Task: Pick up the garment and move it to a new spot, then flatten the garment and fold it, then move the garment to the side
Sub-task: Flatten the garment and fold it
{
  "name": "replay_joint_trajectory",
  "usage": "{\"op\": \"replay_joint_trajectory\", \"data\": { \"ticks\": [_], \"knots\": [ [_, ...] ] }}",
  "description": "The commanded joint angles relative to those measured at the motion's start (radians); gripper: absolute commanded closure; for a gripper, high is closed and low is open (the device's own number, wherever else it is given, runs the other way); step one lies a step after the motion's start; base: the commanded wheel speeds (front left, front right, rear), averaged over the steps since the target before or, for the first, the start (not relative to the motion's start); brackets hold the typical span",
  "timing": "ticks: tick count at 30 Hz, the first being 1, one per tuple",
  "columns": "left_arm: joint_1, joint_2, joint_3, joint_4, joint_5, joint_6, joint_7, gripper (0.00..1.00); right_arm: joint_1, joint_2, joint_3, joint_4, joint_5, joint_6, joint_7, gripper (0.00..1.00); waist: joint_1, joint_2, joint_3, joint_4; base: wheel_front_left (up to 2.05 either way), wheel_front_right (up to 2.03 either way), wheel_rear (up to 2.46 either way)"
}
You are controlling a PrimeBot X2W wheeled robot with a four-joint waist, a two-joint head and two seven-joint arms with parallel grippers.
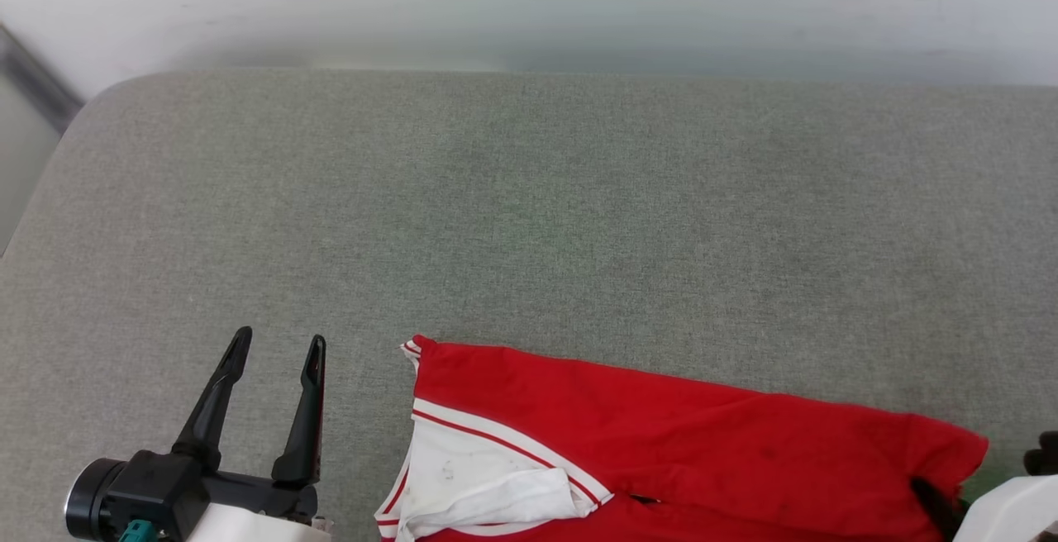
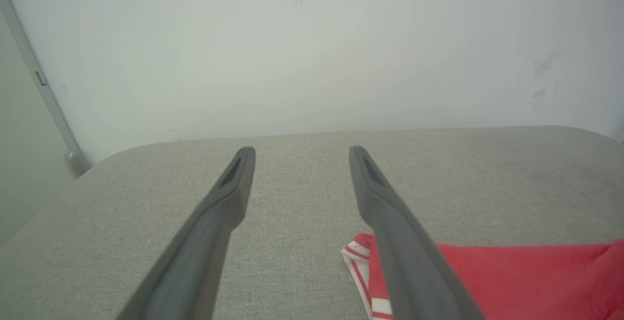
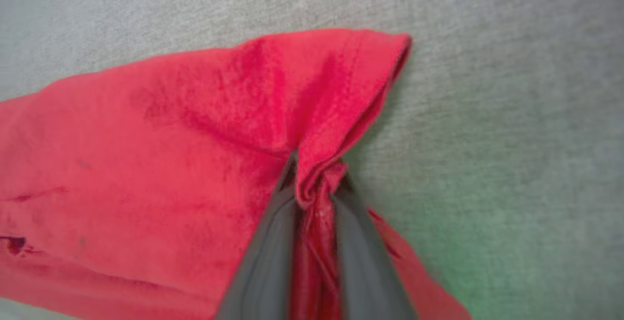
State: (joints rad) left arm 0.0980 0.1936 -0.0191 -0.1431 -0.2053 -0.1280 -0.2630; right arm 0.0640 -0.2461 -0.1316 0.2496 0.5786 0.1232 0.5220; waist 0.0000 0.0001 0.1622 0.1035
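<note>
The garment is a red shirt with a white sleeve and red-and-white trim. It lies mostly flat along the near edge of the grey fabric surface. My right gripper is shut on a bunched fold at the garment's right-hand corner, with red cloth pinched between both fingers. In the head view one dark finger of the right gripper shows at that corner, lower right. My left gripper hovers open just left of the shirt's striped corner, touching nothing. In the left wrist view its fingers stand wide apart, the garment at the lower right.
The grey padded surface stretches wide beyond and to the left of the shirt. Its far edge meets a white wall. The surface's rounded far-left corner drops off beside a grey strip.
</note>
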Motion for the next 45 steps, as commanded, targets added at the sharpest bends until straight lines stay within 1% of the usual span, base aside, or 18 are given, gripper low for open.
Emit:
{"op": "replay_joint_trajectory", "data": {
  "ticks": [1, 5, 9, 14, 17, 20, 27, 29, 32, 37, 41, 43, 45],
  "knots": [
    [0.008, -0.003, 0.004, 0.000, 0.002, -0.001, -0.002, 0.00, 0.003, 0.039, 0.036, 0.045, -0.001, 0.010, -0.004, 1.00, 0.0000, -0.0001, -0.008, -0.003, 0.00, 0.00, 0.00],
    [0.016, -0.004, 0.003, 0.002, 0.003, -0.001, -0.002, 0.00, -0.012, 0.002, -0.014, 0.047, -0.012, 0.006, -0.041, 1.00, 0.0000, -0.0001, -0.016, -0.010, 0.00, 0.00, 0.00],
    [0.017, -0.004, 0.005, 0.000, 0.004, -0.002, -0.002, 0.00, -0.025, -0.039, -0.088, 0.054, -0.033, 0.005, -0.062, 1.00, 0.0000, -0.0001, -0.019, -0.020, 0.00, 0.00, 0.00],
    [0.014, -0.003, 0.000, -0.001, 0.008, -0.003, -0.002, 0.00, -0.053, -0.084, -0.193, 0.092, -0.096, 0.006, -0.078, 1.00, 0.0000, -0.0001, -0.022, -0.031, 0.00, 0.00, 0.00],
    [0.015, 0.000, -0.003, 0.003, 0.006, -0.003, -0.002, 0.00, -0.076, -0.093, -0.222, 0.103, -0.114, 0.007, -0.084, 1.00, 0.0000, -0.0001, -0.026, -0.037, 0.00, 0.00, 0.00],
    [0.019, 0.000, -0.003, 0.005, 0.006, -0.003, -0.002, 0.00, -0.083, -0.088, -0.227, 0.093, -0.101, 0.007, -0.076, 1.00, 0.0000, -0.0001, -0.035, -0.045, 0.00, 0.00, 0.00],
    [0.030, -0.004, -0.009, 0.008, 0.006, -0.003, -0.002, 0.00, -0.047, -0.071, -0.187, 0.022, -0.088, 0.007, -0.045, 1.00, 0.0000, -0.0001, -0.059, -0.054, 0.00, 0.00, 0.00],
    [0.036, -0.003, -0.010, 0.009, 0.003, -0.003, -0.002, 0.00, -0.028, -0.066, -0.172, -0.020, -0.082, 0.007, -0.027, 1.00, 0.0000, -0.0001, -0.067, -0.057, 0.00, 0.00, 0.00],
    [0.041, -0.005, -0.010, 0.009, 0.004, -0.003, -0.002, 0.00, 0.010, -0.067, -0.130, -0.100, -0.105, 0.007, -0.003, 1.00, 0.0000, -0.0001, -0.075, -0.059, 0.00, 0.00, 0.00],
    [0.054, -0.008, -0.022, 0.018, 0.007, -0.003, -0.002, 0.00, 0.056, -0.007, -0.067, -0.234, -0.087, 0.007, 0.058, 1.00, 0.0000, -0.0001, -0.087, -0.053, 0.00, 0.00, 0.00],
    [0.052, -0.015, -0.024, 0.019, -0.003, -0.003, -0.002, 0.00, 0.073, 0.055, -0.012, -0.323, -0.089, 0.007, 0.107, 1.00, 0.0000, -0.0001, -0.089, -0.043, 0.00, 0.00, 0.00],
    [0.047, -0.026, -0.022, 0.013, -0.021, -0.003, -0.002, 0.00, 0.078, 0.084, 0.034, -0.362, -0.090, 0.007, 0.132, 1.00, 0.0000, -0.0001, -0.088, -0.035, 0.00, 0.00, 0.00],
    [0.040, -0.022, -0.024, 0.013, -0.025, -0.003, -0.002, 0.00, 0.077, 0.113, 0.073, -0.397, -0.076, 0.007, 0.157, 1.00, 0.0000, -0.0001, -0.086, -0.027, 0.00, 0.00, 0.00]
  ]
}}
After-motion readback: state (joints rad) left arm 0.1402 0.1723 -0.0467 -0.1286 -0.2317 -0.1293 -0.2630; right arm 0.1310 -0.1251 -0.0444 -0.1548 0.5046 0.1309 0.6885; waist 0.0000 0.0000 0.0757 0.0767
